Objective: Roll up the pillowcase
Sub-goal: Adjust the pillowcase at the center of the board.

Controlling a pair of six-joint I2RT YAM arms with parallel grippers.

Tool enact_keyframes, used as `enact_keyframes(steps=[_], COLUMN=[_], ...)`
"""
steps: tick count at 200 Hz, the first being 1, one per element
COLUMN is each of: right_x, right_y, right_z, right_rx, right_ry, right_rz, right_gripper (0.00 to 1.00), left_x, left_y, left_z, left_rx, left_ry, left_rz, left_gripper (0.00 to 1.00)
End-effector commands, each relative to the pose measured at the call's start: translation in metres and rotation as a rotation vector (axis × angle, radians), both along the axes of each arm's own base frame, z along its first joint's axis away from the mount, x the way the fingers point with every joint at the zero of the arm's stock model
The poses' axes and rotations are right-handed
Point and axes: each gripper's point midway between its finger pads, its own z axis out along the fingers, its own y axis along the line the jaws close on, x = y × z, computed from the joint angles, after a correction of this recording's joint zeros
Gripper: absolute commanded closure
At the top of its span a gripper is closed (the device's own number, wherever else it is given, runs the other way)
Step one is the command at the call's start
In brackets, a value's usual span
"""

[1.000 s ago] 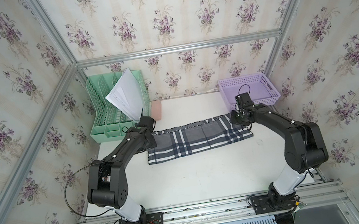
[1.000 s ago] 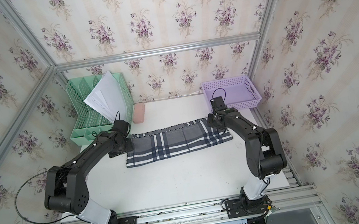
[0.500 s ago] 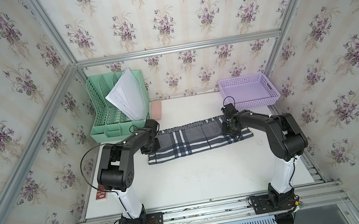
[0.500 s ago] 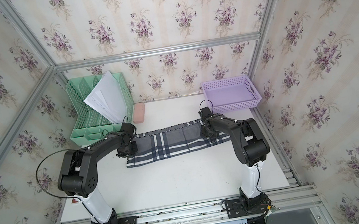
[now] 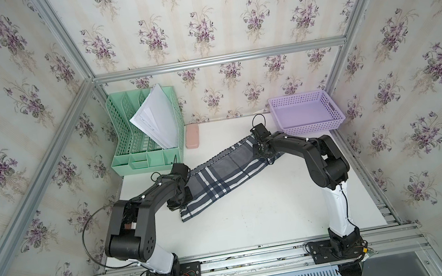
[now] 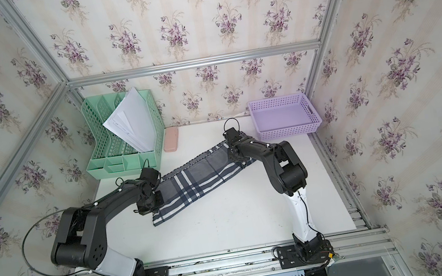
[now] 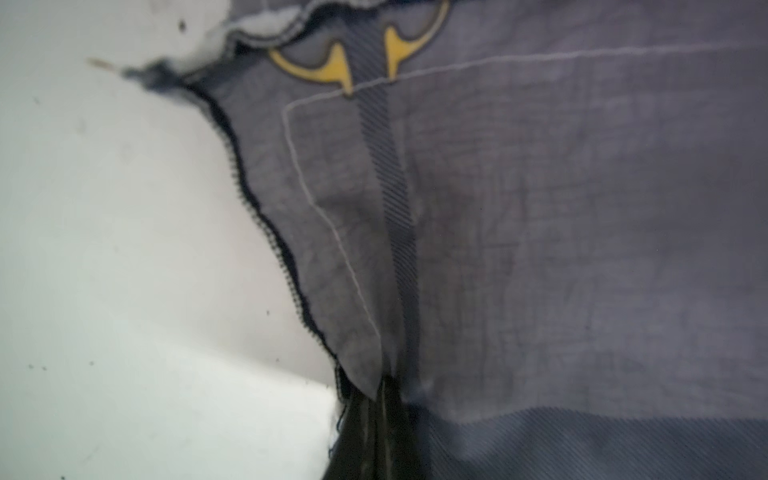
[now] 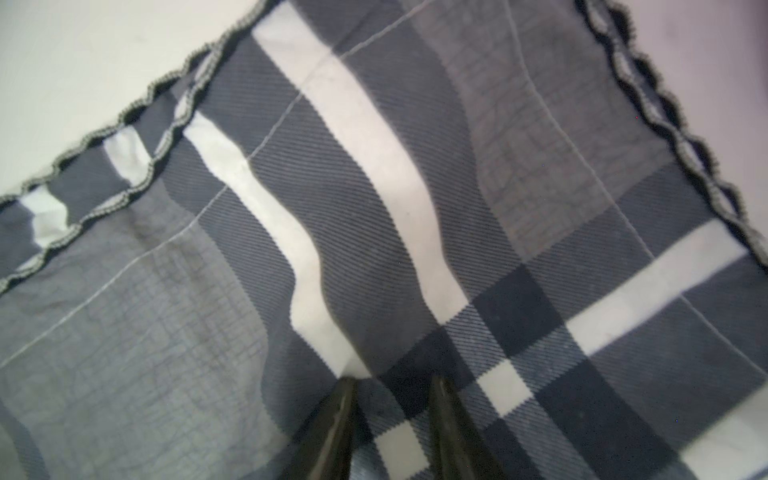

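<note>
The pillowcase (image 5: 225, 176) (image 6: 199, 177) is folded into a long grey plaid strip and lies slantwise on the white table (image 5: 255, 219), its near end at the left and its far end at the right. My left gripper (image 5: 183, 200) (image 6: 152, 204) sits at the near left end. In the left wrist view it is shut (image 7: 386, 390) on the pillowcase (image 7: 540, 208) just inside the dark stitched edge. My right gripper (image 5: 260, 150) (image 6: 233, 151) is on the far right end. In the right wrist view its jaws (image 8: 392, 384) stand narrowly apart with a ridge of the pillowcase (image 8: 374, 208) between the tips.
A green file rack (image 5: 142, 153) holding white papers (image 5: 156, 118) stands at the back left, with a pink case (image 5: 192, 137) beside it. A purple basket (image 5: 310, 128) sits at the back right, close behind my right arm. Papered walls close three sides.
My left gripper has shut on the strip's left end and pulled it nearer. My right gripper has moved left with its end. The strip has turned from level to slanted.
</note>
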Motion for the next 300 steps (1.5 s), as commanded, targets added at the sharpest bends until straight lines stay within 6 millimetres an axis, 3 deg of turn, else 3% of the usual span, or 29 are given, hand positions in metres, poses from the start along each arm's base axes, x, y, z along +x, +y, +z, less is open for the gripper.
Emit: enact_keyframes(steps=[1, 27, 33, 35, 42, 61, 79, 97, 99, 113, 123, 135, 145, 168, 170, 185, 199, 212, 216, 231, 250, 264, 273, 282, 300], right_x=[-0.015, 0.033, 0.047, 0.049, 0.062, 0.098, 0.122, 0.126, 0.126, 0.113, 0.099, 0.078, 0.058, 0.011, 0.004, -0.032, -0.067, -0.094, -0.111, -0.136, -0.154, -0.159, -0.16, -0.16, -0.159], right_y=[0.013, 0.028, 0.03, 0.029, 0.03, 0.031, 0.032, 0.032, 0.032, 0.031, 0.029, 0.023, 0.019, 0.017, 0.016, 0.028, 0.046, 0.061, 0.078, 0.097, 0.111, 0.114, 0.113, 0.112, 0.109], right_z=[-0.027, -0.025, -0.016, -0.028, -0.028, -0.013, 0.031, 0.083, 0.102, 0.142, 0.163, 0.173, 0.177, 0.18, 0.171, 0.161, 0.142, 0.126, 0.121, 0.109, 0.09, 0.07, 0.058, 0.049, 0.033], right_rx=[0.009, 0.004, 0.014, 0.009, 0.024, 0.1, 0.185, 0.191, 0.198, 0.219, 0.234, 0.244, 0.255, 0.281, 0.275, 0.279, 0.314, 0.353, 0.366, 0.391, 0.434, 0.437, 0.424, 0.412, 0.367], right_ry=[0.165, 0.125, 0.102, 0.119, 0.111, 0.04, -0.065, -0.166, -0.196, -0.246, -0.262, -0.266, -0.263, -0.263, -0.244, -0.224, -0.171, -0.124, -0.104, -0.067, -0.014, 0.049, 0.076, 0.089, 0.106], right_rz=[0.057, 0.082, 0.076, 0.073, 0.066, 0.052, 0.075, 0.119, 0.125, 0.154, 0.173, 0.184, 0.187, 0.218, 0.219, 0.258, 0.304, 0.329, 0.369, 0.392, 0.38, 0.351, 0.333, 0.327, 0.325], right_gripper=[0.64, 0.59, 0.57, 0.56, 0.53, 0.35, 0.27, 0.23, 0.23, 0.22, 0.22, 0.21, 0.21, 0.2, 0.2, 0.23, 0.32, 0.39, 0.41, 0.49, 0.57, 0.69, 0.76, 0.8, 0.83], left_x=[-0.041, -0.049, -0.05, -0.05, -0.05, -0.048, -0.043, -0.046, -0.046, -0.054, -0.061, -0.069, -0.077, -0.084, -0.083, -0.07, -0.05, -0.027, -0.02, 0.003, 0.028, 0.038, 0.042, 0.043, 0.044], left_y=[-0.017, -0.051, -0.059, -0.061, -0.069, -0.095, -0.122, -0.146, -0.149, -0.161, -0.165, -0.164, -0.158, -0.139, -0.137, -0.116, -0.099, -0.096, -0.093, -0.087, -0.082, -0.078, -0.076, -0.072, -0.07], left_z=[-0.01, -0.007, -0.006, -0.005, -0.003, 0.002, 0.01, 0.025, 0.026, 0.04, 0.052, 0.062, 0.078, 0.11, 0.113, 0.131, 0.131, 0.126, 0.123, 0.113, 0.098, 0.072, 0.061, 0.051, 0.037], left_rx=[-0.106, -0.183, -0.189, -0.189, -0.189, -0.221, -0.256, -0.268, -0.268, -0.276, -0.292, -0.31, -0.329, -0.303, -0.299, -0.214, -0.161, -0.178, -0.171, -0.161, -0.113, -0.076, -0.069, -0.051, -0.056], left_ry=[0.092, 0.063, 0.065, 0.069, 0.072, 0.065, 0.055, 0.072, 0.072, 0.069, 0.059, 0.052, 0.031, -0.032, -0.045, -0.147, -0.226, -0.269, -0.273, -0.252, -0.212, -0.131, -0.098, -0.082, -0.097], left_rz=[0.058, 0.009, -0.007, -0.011, -0.025, -0.062, -0.12, -0.19, -0.198, -0.239, -0.257, -0.258, -0.256, -0.264, -0.266, -0.263, -0.252, -0.258, -0.258, -0.28, -0.322, -0.333, -0.333, -0.322, -0.304], left_gripper=[1.0, 0.99, 0.99, 0.99, 0.99, 0.98, 0.96, 0.93, 0.92, 0.78, 0.59, 0.31, 0.23, 0.22, 0.22, 0.2, 0.19, 0.19, 0.19, 0.19, 0.23, 0.29, 0.38, 0.54, 0.57])
